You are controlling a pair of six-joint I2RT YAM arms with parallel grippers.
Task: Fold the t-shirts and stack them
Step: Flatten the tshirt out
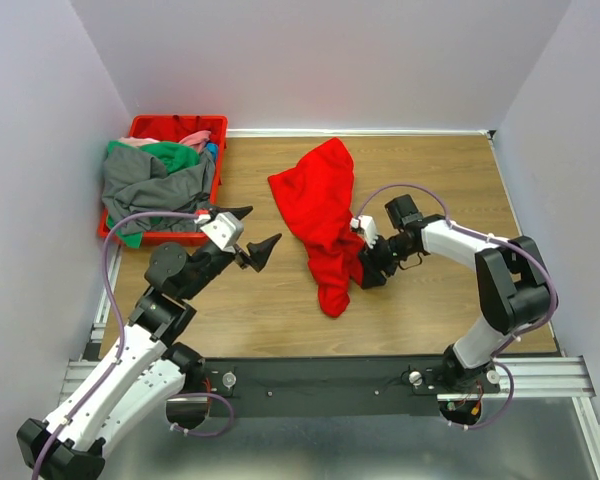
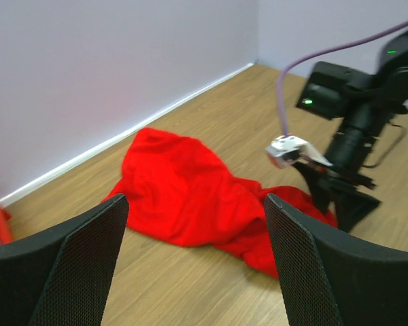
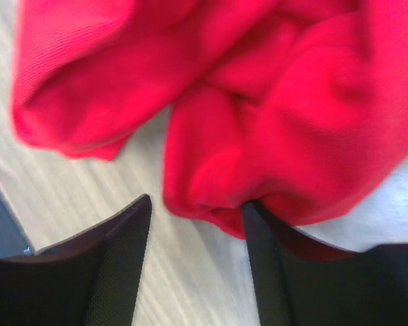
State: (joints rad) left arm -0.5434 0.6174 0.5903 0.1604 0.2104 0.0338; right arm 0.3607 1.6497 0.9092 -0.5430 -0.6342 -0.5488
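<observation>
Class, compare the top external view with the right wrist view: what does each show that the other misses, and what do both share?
Only the top view: the red crate heaped with other shirts, and the left pincer, open near the crate. Only the wrist view: the right pincer close up, its fingers apart, one against a cloth fold. Both: the red t-shirt, the wooden table and the right pincer.
</observation>
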